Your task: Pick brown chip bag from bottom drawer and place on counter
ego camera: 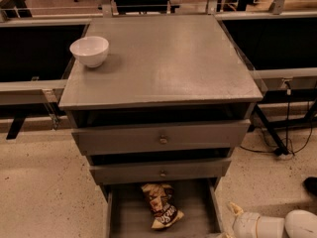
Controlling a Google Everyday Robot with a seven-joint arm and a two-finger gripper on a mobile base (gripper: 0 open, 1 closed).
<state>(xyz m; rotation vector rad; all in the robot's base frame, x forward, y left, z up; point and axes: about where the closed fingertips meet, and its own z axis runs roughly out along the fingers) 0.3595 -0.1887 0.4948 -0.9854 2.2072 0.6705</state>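
The brown chip bag (161, 206) lies in the pulled-out bottom drawer (195, 213), near its middle, with a pale yellow end toward the front. The counter (173, 58) is the broad grey top of the cabinet above it. My gripper (236, 216), at the end of a white arm, comes in from the bottom right. It is low beside the drawer's right wall, right of the bag and apart from it. It holds nothing that I can see.
A white bowl (89, 50) stands on the counter's back left corner. Two wider drawers with brass knobs (163, 140) overhang the back of the bottom drawer. Cables and a stand leg (277, 143) lie on the floor at the right.
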